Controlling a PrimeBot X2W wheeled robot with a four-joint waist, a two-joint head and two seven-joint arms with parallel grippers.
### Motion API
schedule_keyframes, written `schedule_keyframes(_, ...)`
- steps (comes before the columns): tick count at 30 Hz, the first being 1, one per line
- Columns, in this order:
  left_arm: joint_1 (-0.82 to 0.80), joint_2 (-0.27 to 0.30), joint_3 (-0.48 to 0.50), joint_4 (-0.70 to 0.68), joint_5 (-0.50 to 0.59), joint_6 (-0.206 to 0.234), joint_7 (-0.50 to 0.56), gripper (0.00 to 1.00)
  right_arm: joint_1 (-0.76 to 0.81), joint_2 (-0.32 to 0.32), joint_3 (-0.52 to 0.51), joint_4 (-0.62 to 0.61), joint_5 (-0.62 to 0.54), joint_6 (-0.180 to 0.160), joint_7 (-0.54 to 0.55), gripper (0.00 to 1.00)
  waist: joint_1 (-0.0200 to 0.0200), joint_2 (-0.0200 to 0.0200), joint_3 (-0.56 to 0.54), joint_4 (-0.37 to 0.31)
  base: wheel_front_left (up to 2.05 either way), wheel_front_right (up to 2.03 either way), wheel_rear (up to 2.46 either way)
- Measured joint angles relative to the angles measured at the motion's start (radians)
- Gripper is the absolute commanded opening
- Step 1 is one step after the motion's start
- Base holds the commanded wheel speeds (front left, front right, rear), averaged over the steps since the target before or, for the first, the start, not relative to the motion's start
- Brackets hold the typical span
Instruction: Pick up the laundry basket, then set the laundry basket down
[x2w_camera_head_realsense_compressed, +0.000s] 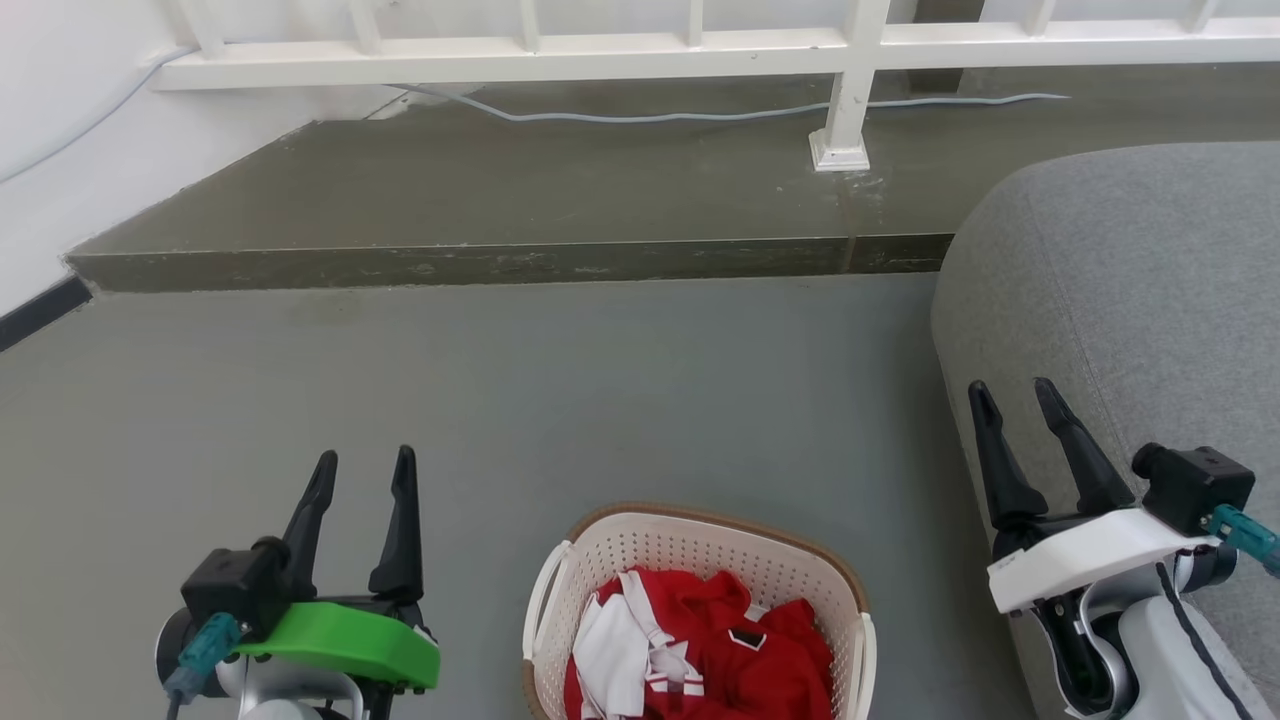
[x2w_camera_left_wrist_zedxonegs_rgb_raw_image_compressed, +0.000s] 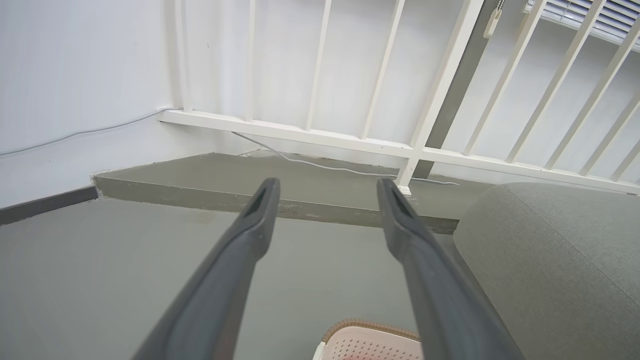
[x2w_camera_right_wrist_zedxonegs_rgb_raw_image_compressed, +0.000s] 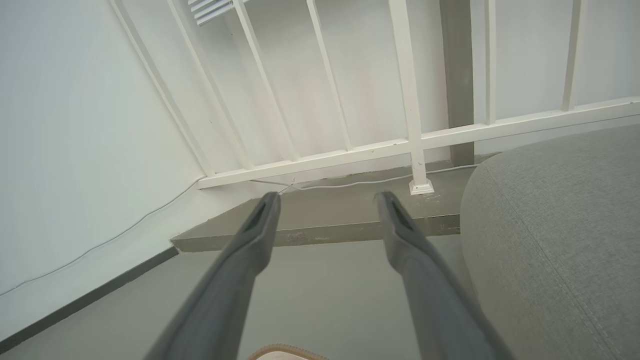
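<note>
The laundry basket (x2w_camera_head_realsense_compressed: 650, 545) stands on the grey floor at the bottom centre of the head view, cream and perforated with a brown rim (x2w_camera_head_realsense_compressed: 700, 512), holding red and white clothes (x2w_camera_head_realsense_compressed: 700, 650). Its white loop handles sit at the left (x2w_camera_head_realsense_compressed: 540, 600) and right (x2w_camera_head_realsense_compressed: 868, 650) sides. My left gripper (x2w_camera_head_realsense_compressed: 365, 470) hangs open to the basket's left, apart from it. On the basket's right, beside the sofa, my right gripper (x2w_camera_head_realsense_compressed: 1015, 395) is open too. The basket's rim edge shows in the left wrist view (x2w_camera_left_wrist_zedxonegs_rgb_raw_image_compressed: 370, 327) and the right wrist view (x2w_camera_right_wrist_zedxonegs_rgb_raw_image_compressed: 287, 351), below the open left gripper (x2w_camera_left_wrist_zedxonegs_rgb_raw_image_compressed: 327, 187) and right gripper (x2w_camera_right_wrist_zedxonegs_rgb_raw_image_compressed: 327, 200).
A grey sofa (x2w_camera_head_realsense_compressed: 1130, 300) stands at the right, close to my right arm. A raised concrete step (x2w_camera_head_realsense_compressed: 500, 262) crosses the floor ahead, with a white railing (x2w_camera_head_realsense_compressed: 850, 90) and a loose cable (x2w_camera_head_realsense_compressed: 700, 115) on it. A white wall (x2w_camera_head_realsense_compressed: 60, 150) closes the left side.
</note>
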Motion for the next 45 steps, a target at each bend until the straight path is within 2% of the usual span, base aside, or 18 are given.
schedule_keyframes(5, 0.000, 0.000, -0.012, -0.014, 0.051, 0.003, -0.009, 1.00, 0.000, 0.003, 0.000, -0.001, -0.060, 0.000, -0.016, 1.00, 0.0000, 0.0000, 0.002, -0.001, 0.00, 0.00, 0.00)
schedule_keyframes(29, 0.000, 0.000, -0.020, -0.023, 0.049, 0.026, -0.009, 1.00, 0.000, 0.029, -0.044, 0.009, -0.077, 0.009, -0.016, 1.00, 0.0000, 0.0000, 0.023, -0.009, 0.00, 0.00, 0.00)
schedule_keyframes(45, -0.021, 0.000, -0.048, -0.022, 0.047, 0.036, -0.009, 1.00, -0.042, 0.032, -0.063, 0.005, -0.077, 0.009, -0.016, 1.00, 0.0000, 0.0000, 0.124, -0.042, 0.00, 0.00, 0.00)
